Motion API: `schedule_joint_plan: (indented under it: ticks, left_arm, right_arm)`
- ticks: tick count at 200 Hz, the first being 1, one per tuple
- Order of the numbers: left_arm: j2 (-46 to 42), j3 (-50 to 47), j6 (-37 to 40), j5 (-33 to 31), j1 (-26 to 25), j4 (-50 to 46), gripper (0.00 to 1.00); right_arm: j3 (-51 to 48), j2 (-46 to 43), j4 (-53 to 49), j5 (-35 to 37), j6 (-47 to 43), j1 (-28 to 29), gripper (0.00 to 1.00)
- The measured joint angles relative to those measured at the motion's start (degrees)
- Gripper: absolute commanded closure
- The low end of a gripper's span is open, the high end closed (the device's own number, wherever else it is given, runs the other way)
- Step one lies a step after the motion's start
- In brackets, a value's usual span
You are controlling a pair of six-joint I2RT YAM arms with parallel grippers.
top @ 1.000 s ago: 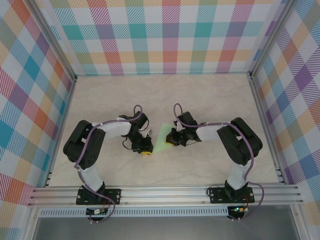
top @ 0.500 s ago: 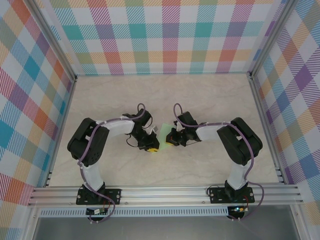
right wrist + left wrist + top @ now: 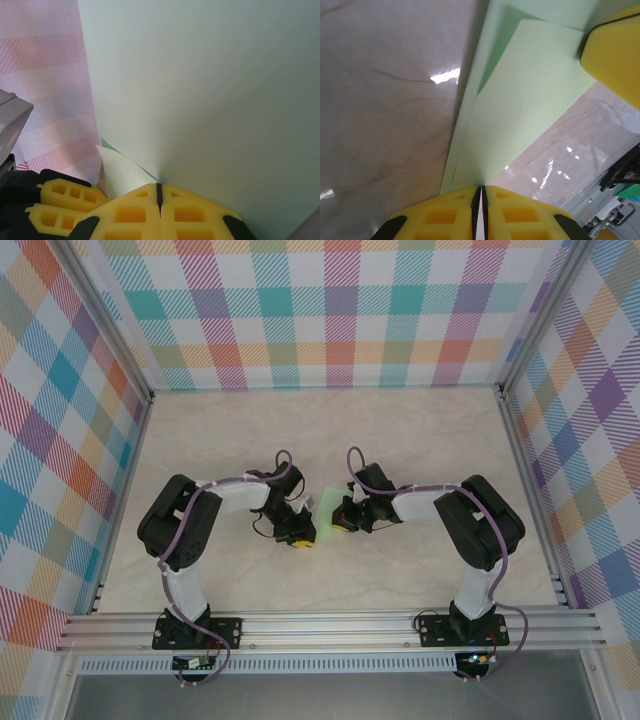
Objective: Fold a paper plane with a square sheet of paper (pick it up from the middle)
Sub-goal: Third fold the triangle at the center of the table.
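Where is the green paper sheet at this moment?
In the top view the paper sheet is mid-table, with the left gripper part open at its left edge and the right gripper shut on its right.

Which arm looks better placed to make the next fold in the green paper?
Left, probably. The left gripper is part open at a narrow corner of the square sheet of paper, easy to swing over; the right gripper is shut on its broader side, better suited to anchoring it.
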Motion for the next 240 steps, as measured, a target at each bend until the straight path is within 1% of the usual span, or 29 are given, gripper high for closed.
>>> schedule_joint_plan:
  ticks: [113, 185, 228, 240]
  left_arm:
    - [-2.1, -2.4, 0.3, -0.3, 1.0, 0.1, 0.9]
    - [-4.4, -3.6, -0.8, -3.5, 2.1, -3.5, 0.91]
    - [-8.9, -3.3, -2.6, -6.1, 2.4, -5.0, 0.88]
    - [-9.8, -2.4, -3.2, -6.4, 2.3, -4.8, 0.85]
  right_arm:
    - [0.0, -0.1, -0.1, 0.1, -0.6, 0.0, 0.98]
    - [0.0, -0.5, -0.6, 0.5, -1.7, 0.0, 0.98]
    - [0.0, -1.8, -3.3, 1.7, -4.3, 0.0, 0.98]
    - [0.0, -2.6, -5.1, 2.0, -5.7, 0.0, 0.98]
